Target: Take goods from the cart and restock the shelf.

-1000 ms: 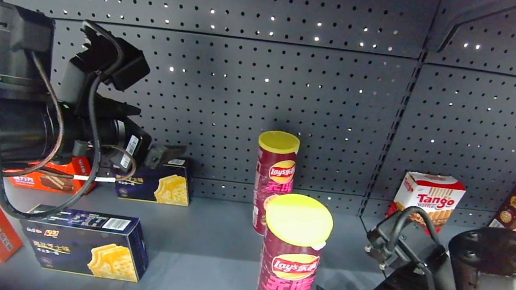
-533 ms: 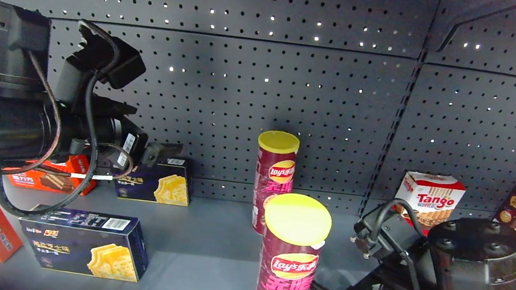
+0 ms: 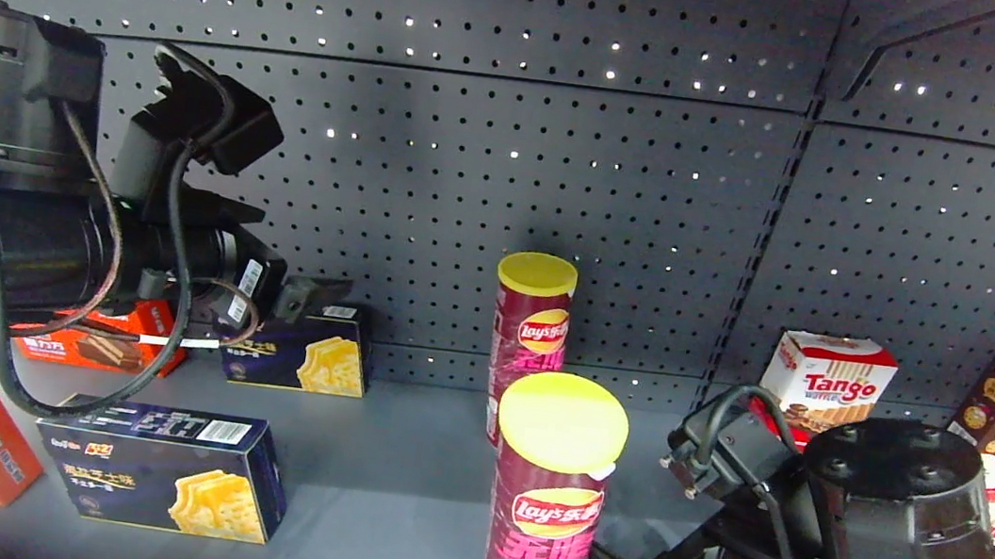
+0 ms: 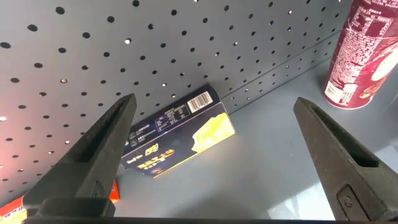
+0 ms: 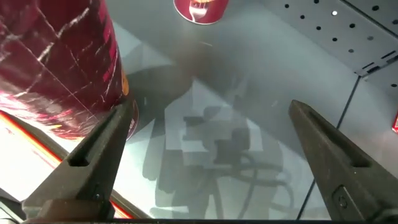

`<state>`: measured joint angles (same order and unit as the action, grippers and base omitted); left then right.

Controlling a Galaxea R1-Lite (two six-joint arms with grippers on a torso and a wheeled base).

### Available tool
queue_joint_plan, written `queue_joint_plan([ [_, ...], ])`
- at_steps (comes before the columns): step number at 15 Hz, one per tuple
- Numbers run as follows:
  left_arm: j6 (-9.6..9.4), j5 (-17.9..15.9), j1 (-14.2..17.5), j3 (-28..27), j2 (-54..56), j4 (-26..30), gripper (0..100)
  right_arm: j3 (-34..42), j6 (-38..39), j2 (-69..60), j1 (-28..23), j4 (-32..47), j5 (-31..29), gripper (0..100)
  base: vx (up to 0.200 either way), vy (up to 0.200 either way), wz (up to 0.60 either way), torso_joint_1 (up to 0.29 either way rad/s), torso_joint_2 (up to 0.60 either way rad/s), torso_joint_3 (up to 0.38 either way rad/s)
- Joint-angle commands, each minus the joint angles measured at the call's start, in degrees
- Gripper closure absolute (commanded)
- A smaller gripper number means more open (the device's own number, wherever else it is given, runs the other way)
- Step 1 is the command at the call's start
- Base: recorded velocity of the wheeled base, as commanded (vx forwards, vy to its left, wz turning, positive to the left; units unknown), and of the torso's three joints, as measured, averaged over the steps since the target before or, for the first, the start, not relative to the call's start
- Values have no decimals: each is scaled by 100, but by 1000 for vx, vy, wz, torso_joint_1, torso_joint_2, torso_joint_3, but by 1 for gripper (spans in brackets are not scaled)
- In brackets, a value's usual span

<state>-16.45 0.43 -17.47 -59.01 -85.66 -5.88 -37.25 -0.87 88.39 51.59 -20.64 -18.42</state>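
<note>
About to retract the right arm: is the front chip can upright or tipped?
Upright: the front chip can stands on the shelf, yellow lid on top; right gripper open beside it.

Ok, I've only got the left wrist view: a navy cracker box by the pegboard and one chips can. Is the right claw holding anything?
Observer: No. The right claw is open, bare shelf showing between its jaws.
Operator: Where is it?
Observer: Low at the shelf's front, just right of the front chips can.
Operator: Front can? How many are there?
Observer: Two; the rear chips can stands behind it, near the pegboard.
</note>
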Motion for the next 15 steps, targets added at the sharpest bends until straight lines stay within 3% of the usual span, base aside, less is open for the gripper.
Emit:
queue_joint_plan([
  [1, 1, 1, -2, -5, -47, -1, 0, -27, -1, 29, 18, -2, 5, 0, 0, 0, 0, 0, 0, 0],
  [15, 36, 1, 42, -14, 15, -1, 0, -168, -1, -279, -88, -98, -30, 0, 0, 0, 0, 0, 0, 0],
])
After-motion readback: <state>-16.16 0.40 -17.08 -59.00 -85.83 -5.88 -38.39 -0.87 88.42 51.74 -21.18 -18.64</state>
